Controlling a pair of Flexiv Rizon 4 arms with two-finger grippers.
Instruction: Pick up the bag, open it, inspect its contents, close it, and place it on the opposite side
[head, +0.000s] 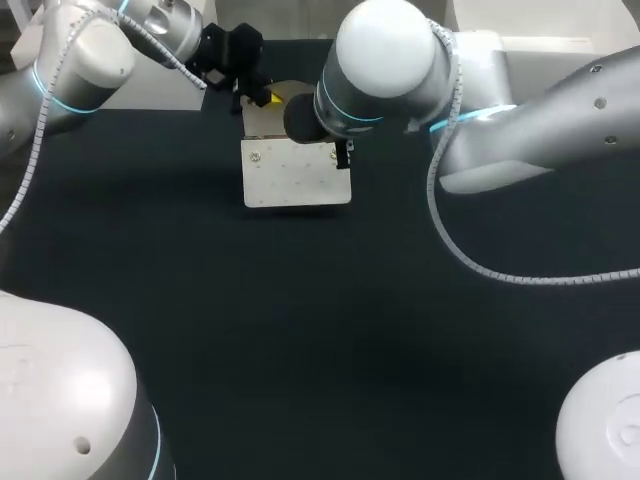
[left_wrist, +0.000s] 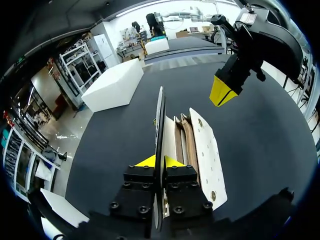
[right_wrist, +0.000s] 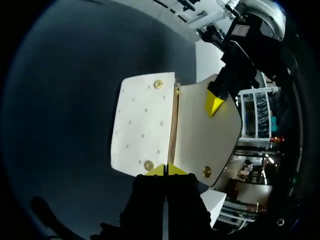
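Note:
A white bag (head: 296, 172) is held tilted over the black table (head: 320, 330) at the far middle, its flap (head: 262, 118) lifted open toward the back. My left gripper (head: 258, 96) is shut on the flap's edge; in the left wrist view the thin flap (left_wrist: 160, 115) runs edge-on between the yellow tips (left_wrist: 159, 161), beside the open compartments (left_wrist: 182, 142). My right gripper (right_wrist: 165, 170) is shut, hovering over the bag's right end where body (right_wrist: 142, 130) meets flap (right_wrist: 205, 135). It grips nothing. In the head view its wrist hides it.
My right arm's large wrist joint (head: 385, 65) hangs over the bag's far right corner. The left arm (head: 90, 50) comes in from the far left. Bare table stretches in front of the bag and to both sides.

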